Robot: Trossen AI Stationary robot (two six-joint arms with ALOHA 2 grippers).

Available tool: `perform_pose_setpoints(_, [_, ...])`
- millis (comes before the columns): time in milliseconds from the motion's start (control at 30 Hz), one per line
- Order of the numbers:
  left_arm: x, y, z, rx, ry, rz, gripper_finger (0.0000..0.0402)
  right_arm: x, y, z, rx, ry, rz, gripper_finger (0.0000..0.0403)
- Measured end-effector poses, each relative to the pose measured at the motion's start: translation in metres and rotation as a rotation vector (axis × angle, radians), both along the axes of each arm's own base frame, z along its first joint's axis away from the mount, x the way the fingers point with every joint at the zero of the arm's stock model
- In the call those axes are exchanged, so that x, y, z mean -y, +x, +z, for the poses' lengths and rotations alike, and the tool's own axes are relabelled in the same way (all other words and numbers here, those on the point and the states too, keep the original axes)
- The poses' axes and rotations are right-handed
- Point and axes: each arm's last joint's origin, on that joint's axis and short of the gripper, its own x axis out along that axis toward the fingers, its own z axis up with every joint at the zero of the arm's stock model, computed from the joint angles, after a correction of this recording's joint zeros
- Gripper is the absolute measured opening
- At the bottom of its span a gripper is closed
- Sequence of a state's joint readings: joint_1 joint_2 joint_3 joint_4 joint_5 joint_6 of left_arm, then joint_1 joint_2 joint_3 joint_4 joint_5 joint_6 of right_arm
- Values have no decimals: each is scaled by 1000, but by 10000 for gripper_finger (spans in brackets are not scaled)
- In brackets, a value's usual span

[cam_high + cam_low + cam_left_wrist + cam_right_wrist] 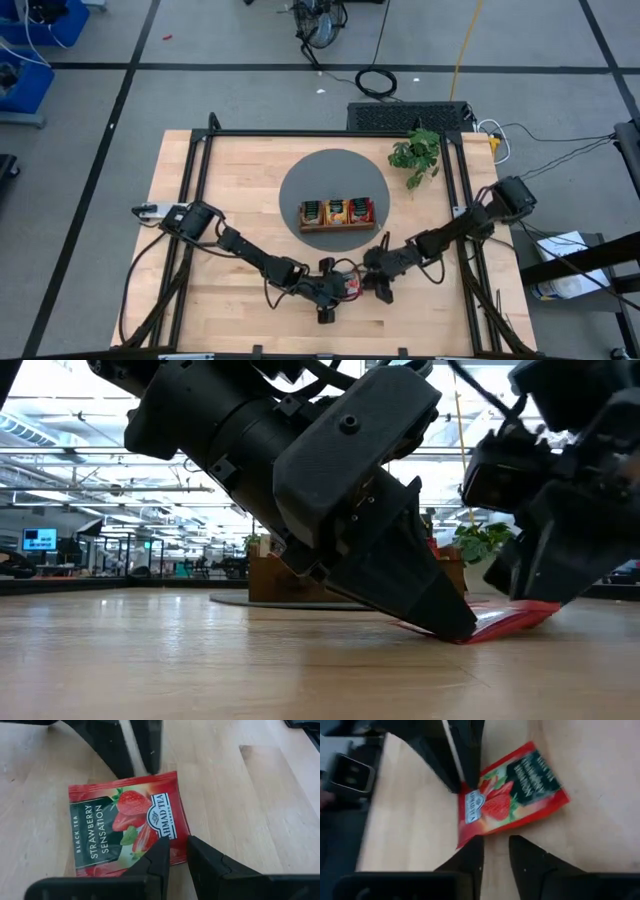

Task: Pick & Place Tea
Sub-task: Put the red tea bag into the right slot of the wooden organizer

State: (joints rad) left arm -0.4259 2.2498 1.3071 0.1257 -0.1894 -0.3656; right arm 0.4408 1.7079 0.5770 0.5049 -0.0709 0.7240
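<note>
The red tea sachet near the tabletop's front edge reads "BLACK TEA" and "STRAWBERRY SENSATION" on its dark green label, with "AHMAD TEA LONDON" on a white emblem.

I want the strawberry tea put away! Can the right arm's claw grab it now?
Probably yes. The red strawberry sachet lies right before the right claw, whose fingers look slightly apart. But the left claw pinches the opposite edge, so it may need to let go.
</note>
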Motion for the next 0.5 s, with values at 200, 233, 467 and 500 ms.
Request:
perform_pose_setpoints(200, [0, 0, 0, 3, 1, -5, 74, 9, 5, 2, -87, 161, -30, 121])
perform_pose_setpoints(233, [0, 0, 0, 3, 1, -5, 74, 11, 5, 2, -102, 198, -27, 127])
perform_pose_setpoints(467, [0, 0, 0, 8, 3, -10, 74, 18, 7, 1, -159, 269, -64, 150])
perform_pose_setpoints(500, [1, 0, 0, 10, 6, -15, 74, 19, 6, 0, -172, 263, -74, 151])
